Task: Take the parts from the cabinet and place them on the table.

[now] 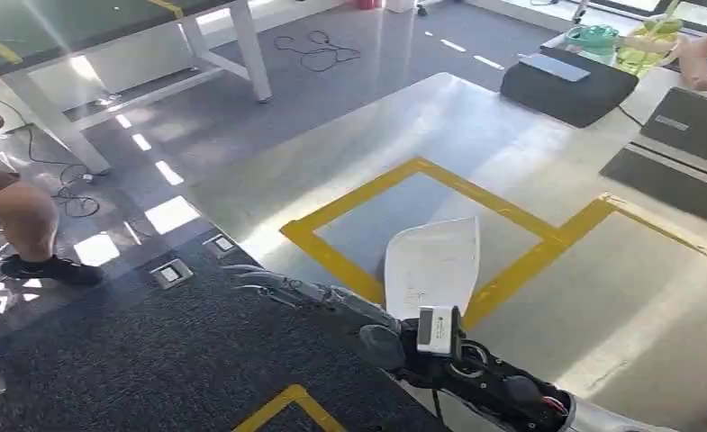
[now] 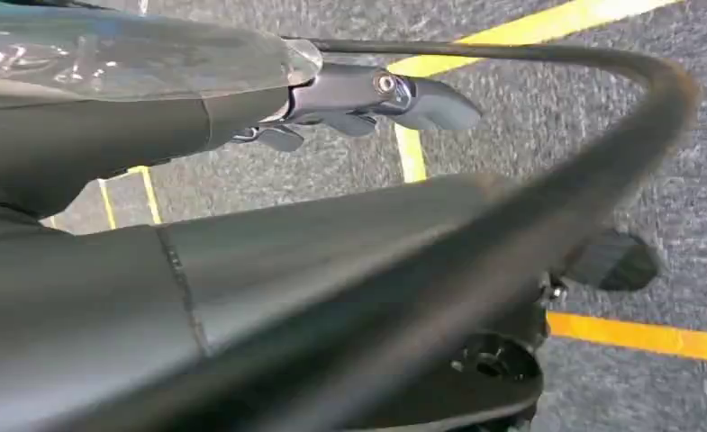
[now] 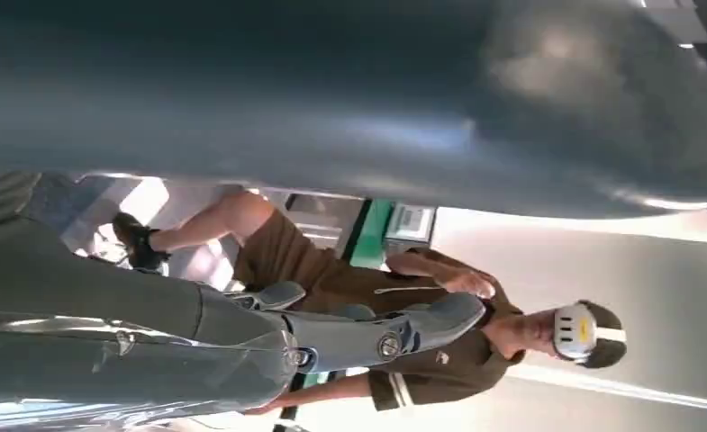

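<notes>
A white curved part lies on the silver table, across the near corner of the yellow taped square. My right arm reaches in from the lower right, and its wrist sits right beside the part's near end. My right hand extends past the table's edge towards the left; in the right wrist view my right hand has its fingers apart and holds nothing. My left hand hangs over grey carpet, holding nothing.
Dark flat cases and a green container stand at the table's far right, where a person's hand rests. Another person sits to the left, near floor sockets. A green-topped table is beyond.
</notes>
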Controlling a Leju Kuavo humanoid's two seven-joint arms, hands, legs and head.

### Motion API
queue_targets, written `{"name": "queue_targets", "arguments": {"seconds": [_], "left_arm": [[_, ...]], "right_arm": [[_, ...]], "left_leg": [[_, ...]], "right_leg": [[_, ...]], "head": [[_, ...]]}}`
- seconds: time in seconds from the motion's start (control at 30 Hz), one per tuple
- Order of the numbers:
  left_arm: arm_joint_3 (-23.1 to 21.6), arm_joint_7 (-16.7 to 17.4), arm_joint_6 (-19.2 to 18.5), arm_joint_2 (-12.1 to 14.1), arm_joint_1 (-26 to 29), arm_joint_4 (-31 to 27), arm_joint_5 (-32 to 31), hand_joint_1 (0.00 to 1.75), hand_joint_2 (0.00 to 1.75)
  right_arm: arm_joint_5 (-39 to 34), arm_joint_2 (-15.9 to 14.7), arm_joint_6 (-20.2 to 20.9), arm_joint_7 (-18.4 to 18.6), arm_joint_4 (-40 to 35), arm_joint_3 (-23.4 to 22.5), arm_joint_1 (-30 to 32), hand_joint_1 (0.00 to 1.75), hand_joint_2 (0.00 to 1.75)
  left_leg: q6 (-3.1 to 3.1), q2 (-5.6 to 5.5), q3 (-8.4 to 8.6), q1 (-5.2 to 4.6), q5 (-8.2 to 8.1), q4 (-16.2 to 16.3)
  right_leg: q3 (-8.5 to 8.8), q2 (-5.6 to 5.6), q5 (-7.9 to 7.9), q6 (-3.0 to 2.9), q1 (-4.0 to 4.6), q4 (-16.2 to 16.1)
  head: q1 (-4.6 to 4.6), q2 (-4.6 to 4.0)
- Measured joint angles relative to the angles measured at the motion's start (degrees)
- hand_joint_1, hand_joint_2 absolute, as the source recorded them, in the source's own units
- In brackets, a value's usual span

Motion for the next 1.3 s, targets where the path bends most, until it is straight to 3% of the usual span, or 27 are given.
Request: {"name": "queue_targets", "arguments": {"seconds": [0.07,0.1,0.13,0.17,0.3,0.53,0.8,1.3], "left_arm": [[0.0,0.0,0.0,-0.1,0.0,0.0,0.0,0.00,0.00],[0.0,0.0,0.0,-0.2,0.0,0.0,0.0,0.00,0.00],[0.0,0.0,0.0,-0.1,-0.1,0.0,0.0,0.00,0.00],[0.0,0.0,0.1,-0.1,-0.2,0.0,0.0,0.00,0.00],[0.0,0.0,0.1,0.2,0.0,0.0,0.0,0.00,0.00],[0.0,0.0,0.1,0.3,-0.1,0.0,0.0,0.00,0.00],[0.0,0.0,0.1,0.3,0.0,0.0,0.0,0.00,0.00],[0.0,-0.2,0.4,0.3,0.0,0.0,0.2,0.00,0.00]], "right_arm": [[0.0,0.0,0.1,0.0,0.0,0.0,0.0,0.00,0.00],[0.0,0.0,0.1,0.0,0.0,-0.1,0.0,0.00,0.00],[0.0,0.0,0.1,0.0,0.0,-0.1,0.0,0.00,0.00],[0.0,0.0,0.1,-0.1,-0.1,-0.1,-0.1,0.00,0.00],[0.0,0.0,0.1,-0.1,-0.1,-0.1,0.0,0.00,0.00],[0.0,0.0,0.2,-0.1,-0.1,-0.1,0.0,0.00,0.00],[0.0,0.0,0.2,-0.1,-0.1,-0.1,-0.1,0.00,0.00],[0.0,0.0,1.1,0.2,-0.1,-0.1,-0.3,0.00,0.00]], "left_leg": [[-0.33,-0.60,0.74,0.09,-0.51,0.2],[-0.62,-0.84,0.89,0.10,-0.85,0.4],[-0.88,-1.05,0.65,-0.24,-0.96,0.7],[-0.95,-1.20,0.09,-0.21,-0.94,1.2],[-0.86,-1.21,0.19,-0.16,-0.83,0.9],[-1.27,-1.21,0.50,-0.08,-0.64,0.2],[-1.66,-1.21,0.50,-0.08,-0.63,0.2],[-1.64,-1.21,0.48,-0.17,-0.66,0.2]], "right_leg": [[4.21,0.07,6.57,-0.05,-0.15,-10.2],[6.05,0.55,8.73,-0.05,-0.30,-15.4],[6.48,1.08,7.95,-0.05,-0.11,-16.1],[7.31,1.00,7.81,-0.56,-0.32,-16.9],[7.10,1.15,7.91,-0.58,0.01,-16.9],[7.16,1.12,7.72,-1.39,0.12,-16.9],[7.19,1.08,7.71,-1.48,0.12,-16.9],[7.30,1.06,7.71,-1.46,-0.09,-17.1]], "head": [[0.26,0.00],[0.42,0.00],[0.26,0.00],[0.31,0.00],[-0.13,0.00],[-0.35,0.00],[-0.33,0.00],[-0.33,0.00]]}}
